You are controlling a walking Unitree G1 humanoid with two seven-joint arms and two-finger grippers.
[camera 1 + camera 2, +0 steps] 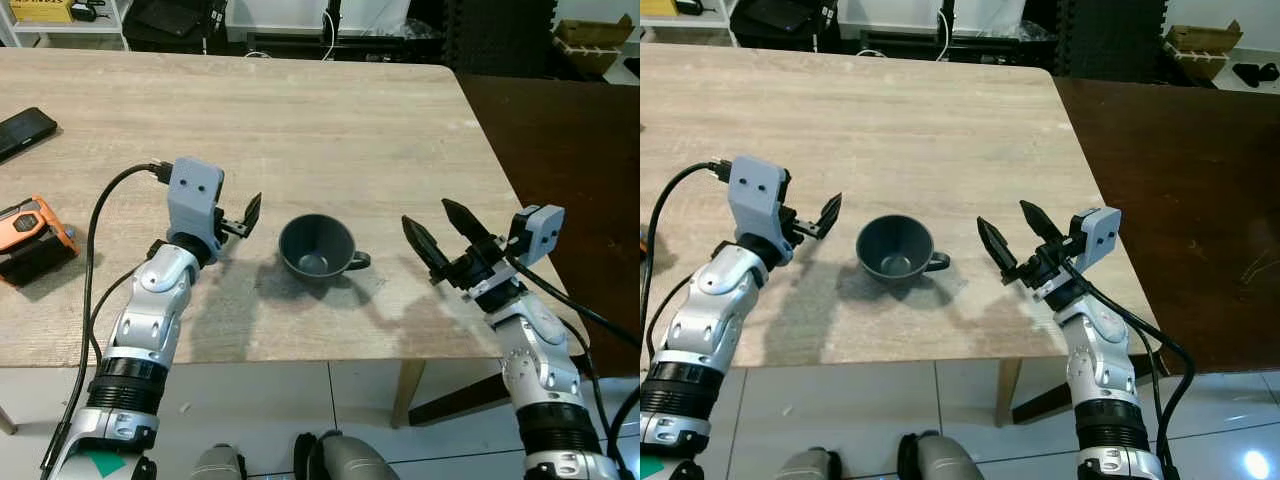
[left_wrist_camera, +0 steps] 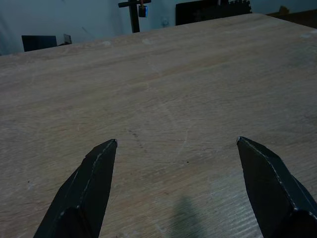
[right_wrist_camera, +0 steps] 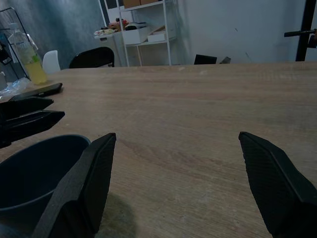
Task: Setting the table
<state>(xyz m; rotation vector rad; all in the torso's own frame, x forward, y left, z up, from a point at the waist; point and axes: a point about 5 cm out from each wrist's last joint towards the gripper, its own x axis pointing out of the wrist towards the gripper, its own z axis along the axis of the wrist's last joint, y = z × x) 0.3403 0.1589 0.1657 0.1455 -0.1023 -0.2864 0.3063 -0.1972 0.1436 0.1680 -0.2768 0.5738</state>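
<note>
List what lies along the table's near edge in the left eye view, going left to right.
Orange device → left gripper → dark cup → right gripper.

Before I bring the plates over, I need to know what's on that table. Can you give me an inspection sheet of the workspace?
Surface: light wooden table, mostly bare.
Job's things: dark cup upright near the front edge, handle toward the right gripper.
Clutter: black phone and orange device at the left edge.
Grippers: left gripper open beside the cup, not touching; right gripper open, apart from the handle.
Cables: black cable on the left arm; another along the right arm.
Surroundings: dark table to the right, white shelf behind.
</note>
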